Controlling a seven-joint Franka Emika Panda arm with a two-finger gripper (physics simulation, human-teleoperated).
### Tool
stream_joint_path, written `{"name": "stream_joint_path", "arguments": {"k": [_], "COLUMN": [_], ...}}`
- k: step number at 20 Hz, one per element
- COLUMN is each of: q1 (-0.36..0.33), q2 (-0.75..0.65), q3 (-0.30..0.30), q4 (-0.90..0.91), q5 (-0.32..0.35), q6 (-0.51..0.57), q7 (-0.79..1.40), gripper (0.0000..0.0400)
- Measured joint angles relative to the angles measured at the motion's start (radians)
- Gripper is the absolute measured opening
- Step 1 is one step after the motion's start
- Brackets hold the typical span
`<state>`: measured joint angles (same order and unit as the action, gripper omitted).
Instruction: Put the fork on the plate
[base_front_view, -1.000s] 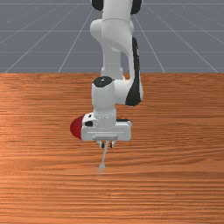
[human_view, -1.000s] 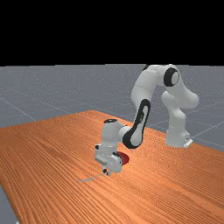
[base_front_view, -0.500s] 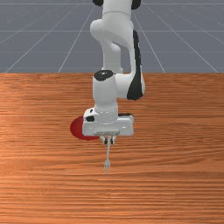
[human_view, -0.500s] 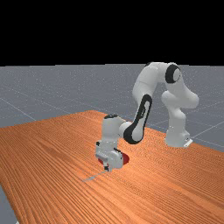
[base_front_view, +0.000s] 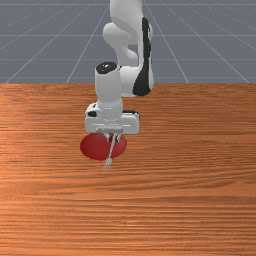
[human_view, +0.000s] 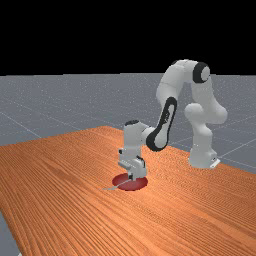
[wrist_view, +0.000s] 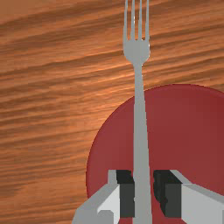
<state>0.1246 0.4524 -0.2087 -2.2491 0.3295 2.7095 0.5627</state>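
While your gripper (base_front_view: 114, 139) pinches the fork (base_front_view: 108, 162) by its handle, the round, smooth, dark-red plate (base_front_view: 90, 146) lies beneath it, partly hidden behind your fingers; the slim grey fork juts out ahead of them, its four tines past the plate's rim, above the streaky orange-brown wooden table (base_front_view: 200, 200)

My arm (human_view: 170, 85) is reaching from the far view's right toward its left, elbow (human_view: 201, 72) arching high. My gripper (base_front_view: 113, 139) is pointing down, just left of the front view's middle, fingers (wrist_view: 127, 199) pinching close together.
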Motion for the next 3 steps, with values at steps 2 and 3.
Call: {"name": "stream_joint_path", "arguments": {"k": [2, 3], "q1": [-0.007, -0.012], "q2": [-0.018, -0.018], "q3": [-0.028, -0.043], "q4": [-0.092, -0.13], "q5": [-0.007, -0.012], "q6": [0.003, 0.005], "q7": [0.007, 0.009], "gripper": [0.008, 0.0079]}}
